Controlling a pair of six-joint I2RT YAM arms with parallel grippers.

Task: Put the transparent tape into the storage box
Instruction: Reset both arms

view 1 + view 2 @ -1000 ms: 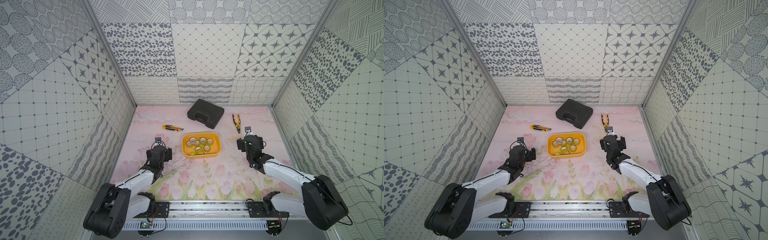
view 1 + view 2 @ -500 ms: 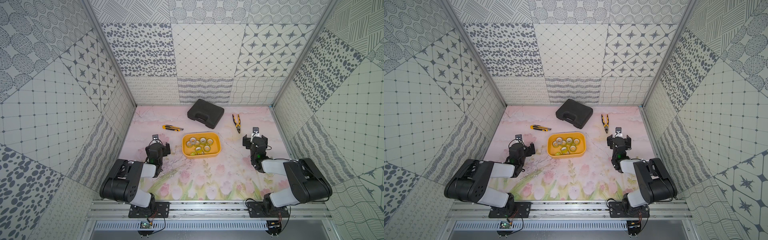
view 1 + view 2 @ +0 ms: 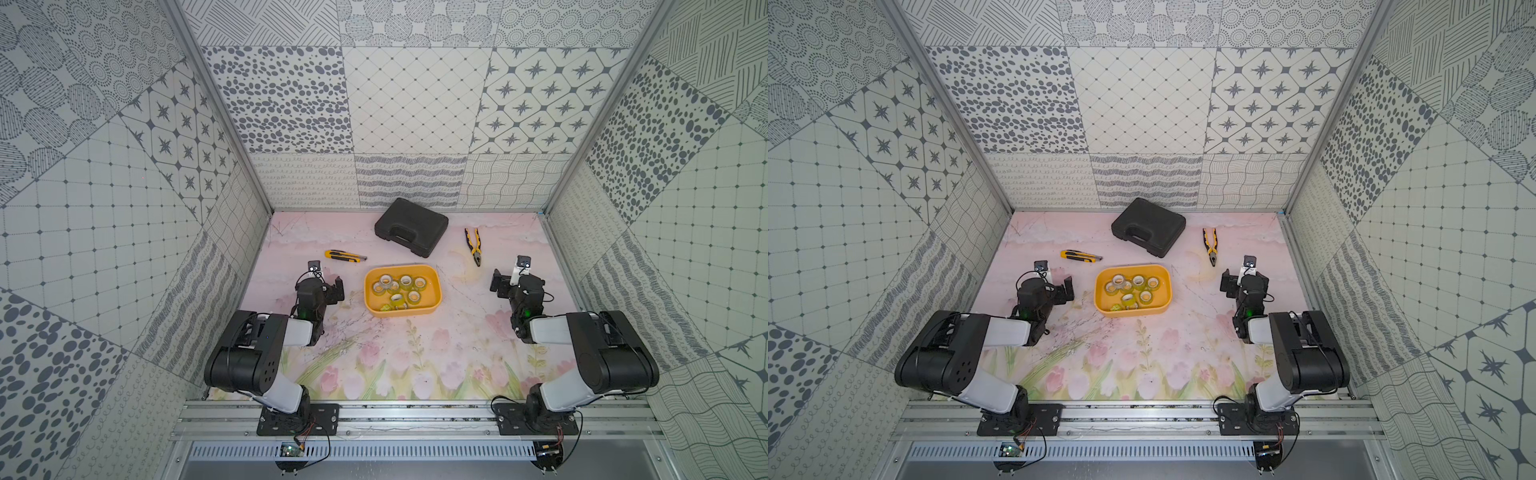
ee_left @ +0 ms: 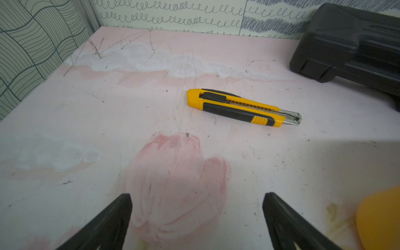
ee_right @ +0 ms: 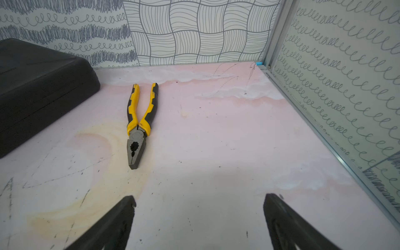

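The storage box [image 3: 401, 314] is a shallow yellow-orange tub in the middle of the mat, seen in both top views [image 3: 1133, 313]. Several small rolls of transparent tape [image 3: 406, 281] lie inside it [image 3: 1138, 281]. No roll shows on the mat outside it. My left gripper [image 3: 328, 286] rests low to the left of the tub, open and empty [image 4: 197, 197]; one corner of the tub [image 4: 378, 218] shows in the left wrist view. On the tub's right, clear of it, my right gripper [image 3: 513, 282] is open and empty [image 5: 199, 199].
A black toolcase [image 3: 411, 226] lies at the back. A yellow utility knife [image 4: 242, 108] lies ahead of the left gripper. Yellow-handled pliers [image 5: 138, 121] lie ahead of the right gripper. Patterned walls enclose the mat on three sides.
Both arms have folded back, with their elbows raised near the front rail. The right gripper has drawn away from the tub to the right. Both grippers stayed open.
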